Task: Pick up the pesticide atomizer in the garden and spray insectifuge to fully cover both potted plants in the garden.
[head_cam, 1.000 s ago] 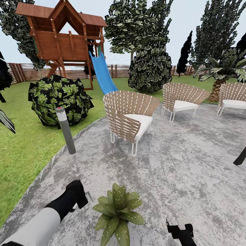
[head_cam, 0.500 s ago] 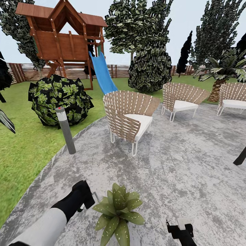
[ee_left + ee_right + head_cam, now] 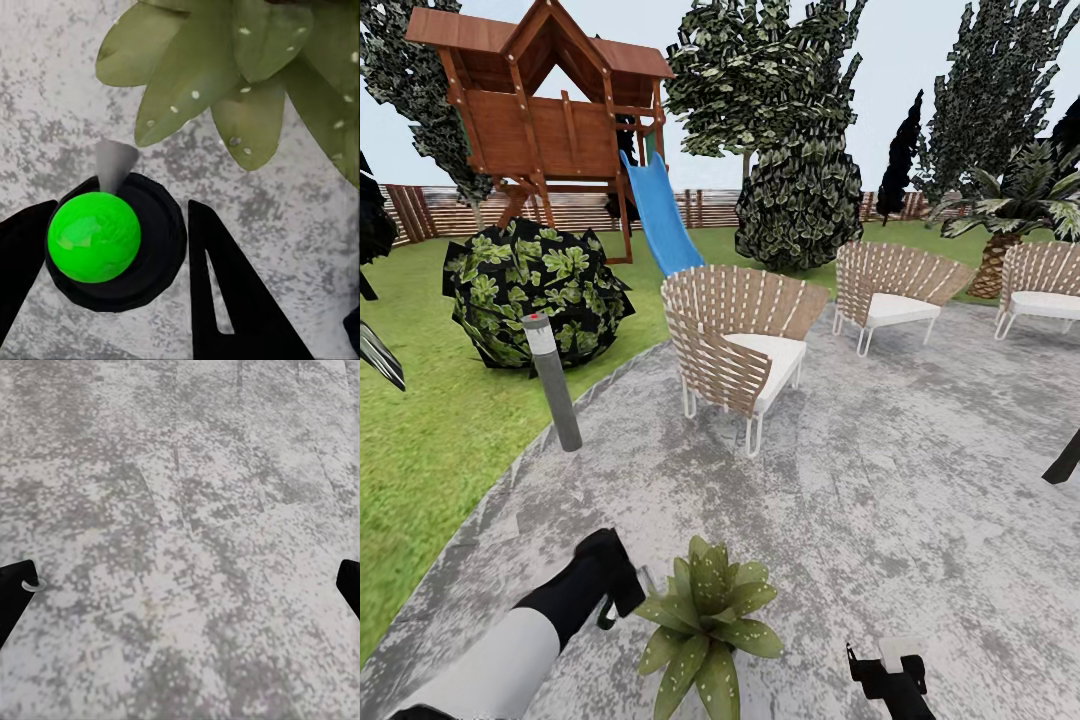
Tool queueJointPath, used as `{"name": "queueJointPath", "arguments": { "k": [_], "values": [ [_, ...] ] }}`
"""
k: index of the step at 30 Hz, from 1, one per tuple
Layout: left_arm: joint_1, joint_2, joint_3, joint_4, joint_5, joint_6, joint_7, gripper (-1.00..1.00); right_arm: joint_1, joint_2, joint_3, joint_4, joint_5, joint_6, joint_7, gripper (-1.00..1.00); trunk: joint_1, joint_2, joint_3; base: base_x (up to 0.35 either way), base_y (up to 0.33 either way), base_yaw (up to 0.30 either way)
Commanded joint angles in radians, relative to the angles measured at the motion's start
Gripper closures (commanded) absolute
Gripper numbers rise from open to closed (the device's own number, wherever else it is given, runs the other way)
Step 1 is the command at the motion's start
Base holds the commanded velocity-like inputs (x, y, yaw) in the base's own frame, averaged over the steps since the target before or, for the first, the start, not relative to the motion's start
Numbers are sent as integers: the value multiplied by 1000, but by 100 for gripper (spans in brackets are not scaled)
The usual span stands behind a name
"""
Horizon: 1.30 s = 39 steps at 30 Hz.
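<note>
The patio [image 3: 880, 520] looks like rough mottled grey stone, totally matt. The chairs [image 3: 735, 340] are woven wood-coloured slats with soft white cushions on thin white metal legs. The playhouse [image 3: 540, 110] is reddish wood, its slide [image 3: 660, 215] smooth blue plastic. The sprayer's [image 3: 112, 240] green cap is glossy; the plant's [image 3: 705, 620] leaves look waxy.

No readable text, label, brand, number or sign anywhere; none on the atomizer [image 3: 105, 240] between the left tool's fingers, none on the chairs [image 3: 735, 340], play tower [image 3: 540, 110] or grey post [image 3: 553, 383]
</note>
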Motion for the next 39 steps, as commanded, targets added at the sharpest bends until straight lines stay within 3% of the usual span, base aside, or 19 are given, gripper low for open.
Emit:
{"name": "queueJointPath", "arguments": {
  "k": [1,6,11,19,22,24,25,27,31,32,36,39],
  "values": [
    [-1,-2,-1,-3,-11,1,-26,100,-1,0,9,0,-7,-2,-3,-100,0,0,-1,0,0,0],
    [-2,-4,-1,-11,-13,2,-46,100,-1,0,9,0,-7,-2,-3,-100,0,0,-1,0,0,0],
    [-2,-3,0,-89,-12,9,-49,100,-1,0,9,0,-7,-2,-3,-100,0,0,-1,0,0,0],
    [11,12,-4,-89,-11,1,-72,100,-1,0,9,0,-7,-2,-3,-100,0,0,-1,0,0,0],
    [8,-8,-6,-96,-11,1,-79,100,0,0,9,0,-7,-2,-3,-100,0,0,-1,0,0,0],
    [6,-33,-41,-93,-12,2,-80,100,-1,0,9,0,-7,-2,-3,-100,0,0,-1,0,0,0],
    [7,-33,-65,-86,-13,2,-80,100,-1,0,9,0,-7,-2,-3,-100,0,0,-1,0,0,0],
    [10,-15,-73,-83,-12,1,-80,100,-1,0,9,0,-7,-2,-3,-100,0,0,-1,0,0,0],
    [16,83,-78,-78,-1,-4,-82,100,-1,0,9,0,-7,-2,-3,-100,0,0,-1,0,0,0],
    [16,92,-78,-70,0,-12,-82,100,-1,0,9,0,-7,-2,-3,-100,0,0,-1,0,0,0],
    [16,91,-75,11,-3,-83,-81,100,-1,0,9,0,-7,-2,-3,-100,0,0,-1,0,0,0],
    [15,87,-69,13,0,-89,-81,100,-1,0,9,0,-7,-2,-3,-100,0,0,-1,0,0,0]
  ]
}}
